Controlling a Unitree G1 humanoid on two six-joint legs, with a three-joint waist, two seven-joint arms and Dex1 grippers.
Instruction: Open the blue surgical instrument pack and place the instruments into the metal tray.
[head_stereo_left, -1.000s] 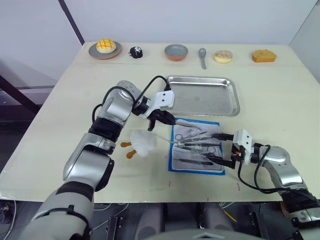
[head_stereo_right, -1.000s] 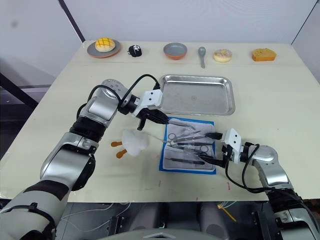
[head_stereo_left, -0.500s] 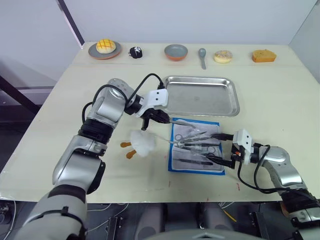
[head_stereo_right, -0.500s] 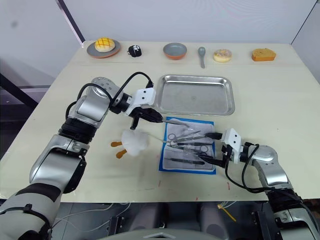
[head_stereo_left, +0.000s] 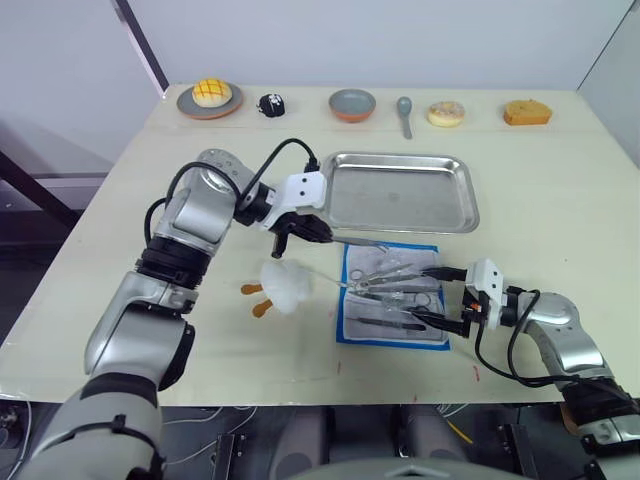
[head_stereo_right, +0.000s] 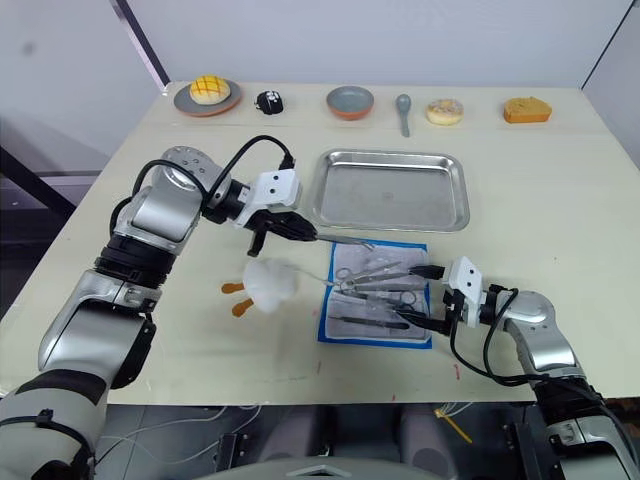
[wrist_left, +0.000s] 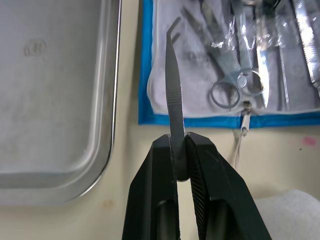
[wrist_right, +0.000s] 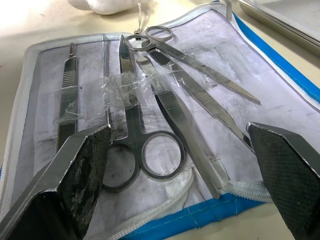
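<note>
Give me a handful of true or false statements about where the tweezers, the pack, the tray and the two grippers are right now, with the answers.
1. The left gripper is shut on a pair of tweezers. True.
2. The metal tray already holds several instruments. False: it holds none; the remaining instruments lie on the opened blue surgical instrument pack.
3. The right gripper has its jaws open at the pack's edge. True.
4. The pack is sealed shut. False: it lies open, white lining up.
5. The white plush toy sits inside the tray. False: it lies on the table beside the pack.
</note>
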